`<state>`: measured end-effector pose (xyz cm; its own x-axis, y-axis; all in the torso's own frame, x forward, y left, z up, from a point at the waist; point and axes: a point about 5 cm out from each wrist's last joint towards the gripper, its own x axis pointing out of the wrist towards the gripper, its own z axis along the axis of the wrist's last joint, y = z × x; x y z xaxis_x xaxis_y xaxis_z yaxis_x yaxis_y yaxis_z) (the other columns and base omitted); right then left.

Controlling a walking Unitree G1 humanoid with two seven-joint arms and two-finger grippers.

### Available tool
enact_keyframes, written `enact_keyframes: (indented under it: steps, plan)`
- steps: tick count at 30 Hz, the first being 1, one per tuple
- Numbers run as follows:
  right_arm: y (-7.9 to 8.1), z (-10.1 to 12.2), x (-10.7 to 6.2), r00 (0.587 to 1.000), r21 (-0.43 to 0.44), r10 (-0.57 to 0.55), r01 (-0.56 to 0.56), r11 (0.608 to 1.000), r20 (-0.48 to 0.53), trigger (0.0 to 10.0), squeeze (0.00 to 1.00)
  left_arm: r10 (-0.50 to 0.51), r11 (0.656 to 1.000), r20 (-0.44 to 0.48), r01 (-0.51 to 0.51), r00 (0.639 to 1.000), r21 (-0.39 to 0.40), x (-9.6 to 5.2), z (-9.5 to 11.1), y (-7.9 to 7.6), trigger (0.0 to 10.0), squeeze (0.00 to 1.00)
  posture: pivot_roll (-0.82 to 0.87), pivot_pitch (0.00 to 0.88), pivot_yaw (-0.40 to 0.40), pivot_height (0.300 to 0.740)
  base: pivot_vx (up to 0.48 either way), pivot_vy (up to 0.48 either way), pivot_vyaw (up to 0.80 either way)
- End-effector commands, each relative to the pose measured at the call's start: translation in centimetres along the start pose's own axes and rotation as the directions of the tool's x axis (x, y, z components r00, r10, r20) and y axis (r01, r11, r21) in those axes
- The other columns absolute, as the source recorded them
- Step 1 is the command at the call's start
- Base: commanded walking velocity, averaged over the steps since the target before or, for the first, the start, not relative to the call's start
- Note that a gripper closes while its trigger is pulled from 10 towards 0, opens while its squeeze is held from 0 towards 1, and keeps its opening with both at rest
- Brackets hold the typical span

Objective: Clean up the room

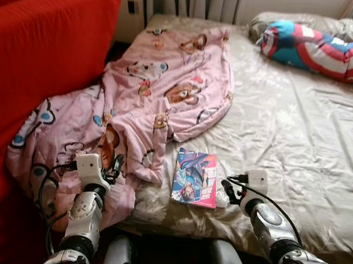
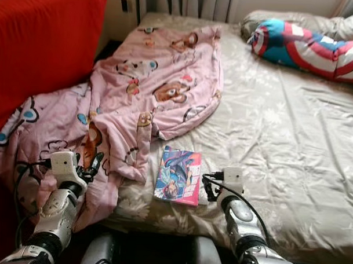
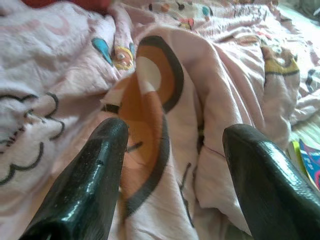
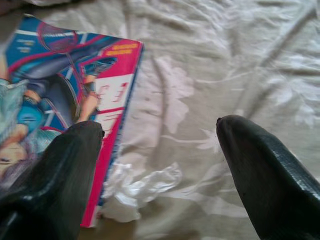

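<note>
Book [image 1: 194, 178] on bed [image 1: 292, 130], blanket [image 1: 148, 102] left, pillow [image 1: 318, 47] behind.

Pink cartoon-print blanket [image 1: 148, 102] rumpled across left side of bed, spilling off near-left edge. Comic book [image 1: 194, 178] flat, cover up, at near edge just right of blanket. Crumpled clear wrapper [image 4: 135, 192] touching book's near-right corner.

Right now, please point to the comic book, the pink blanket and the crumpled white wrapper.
comic book [image 1: 193, 179]: left eye view, middle of its cover.
pink blanket [image 1: 167, 79]: left eye view, its flat upper part.
crumpled white wrapper [image 4: 135, 192]: right wrist view, its middle.
</note>
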<state>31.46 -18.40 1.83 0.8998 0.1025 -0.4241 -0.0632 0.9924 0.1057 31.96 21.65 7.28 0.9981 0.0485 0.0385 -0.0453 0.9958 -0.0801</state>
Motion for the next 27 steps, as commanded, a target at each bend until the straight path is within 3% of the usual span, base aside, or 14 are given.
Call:
enact_keyframes:
  steps: [1,6,19,27]
  plan:
    - [-0.8,-0.8,-0.5,1.000,0.017,-0.016,0.016,1.000,-0.008,10.0,0.00,-0.011,1.000,0.021,0.011,1.000,-0.003,-0.4,0.0,-0.2,10.0,0.00,0.06,0.246,-0.070,0.616,0.000,0.000,0.00]
    - [0.8,-1.8,-0.5,1.000,0.023,0.006,-0.006,1.000,0.001,10.0,0.00,-0.030,0.999,0.074,0.029,0.997,0.015,-1.4,0.8,-0.7,10.0,0.00,0.09,0.305,-0.078,0.616,0.000,0.000,0.00]
    - [4.1,-0.2,0.3,0.992,0.038,0.083,-0.087,0.996,0.097,10.0,0.00,-0.060,0.998,0.092,0.059,0.994,0.006,-2.6,2.3,-2.1,10.0,0.00,0.10,0.386,-0.060,0.616,0.000,0.000,0.00]
    - [4.0,0.7,0.6,0.993,0.005,0.065,-0.066,0.998,0.103,10.0,0.00,-0.049,0.999,0.070,0.049,0.996,0.003,-3.3,2.7,-2.0,10.0,0.00,0.11,0.414,-0.063,0.616,0.000,0.000,0.00]
